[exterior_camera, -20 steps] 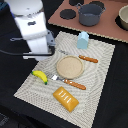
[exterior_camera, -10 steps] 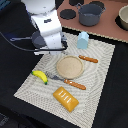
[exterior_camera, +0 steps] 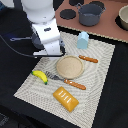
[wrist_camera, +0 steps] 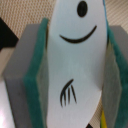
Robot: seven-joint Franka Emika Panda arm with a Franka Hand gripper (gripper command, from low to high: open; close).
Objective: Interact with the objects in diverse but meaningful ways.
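Tool [wrist_camera: 70,75] is clamped on a flat white piece [wrist_camera: 75,55] printed with a face, pads gripping both sides, above the placemat's [exterior_camera: 102,75] far-left part. Suggested handling: lower slowly, release onto bare mat between banana [exterior_camera: 39,76] and plate [exterior_camera: 69,66].

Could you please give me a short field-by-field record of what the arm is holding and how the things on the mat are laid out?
hand: shut on a flat white piece with a drawn smiling face
mat: pale striped cloth placemat
centre: round tan plate
beside plate: yellow banana, orange-handled fork, orange-handled knife
near edge: yellow-orange rectangular slab
far edge: pale blue carton
beyond mat: large grey two-handled pot
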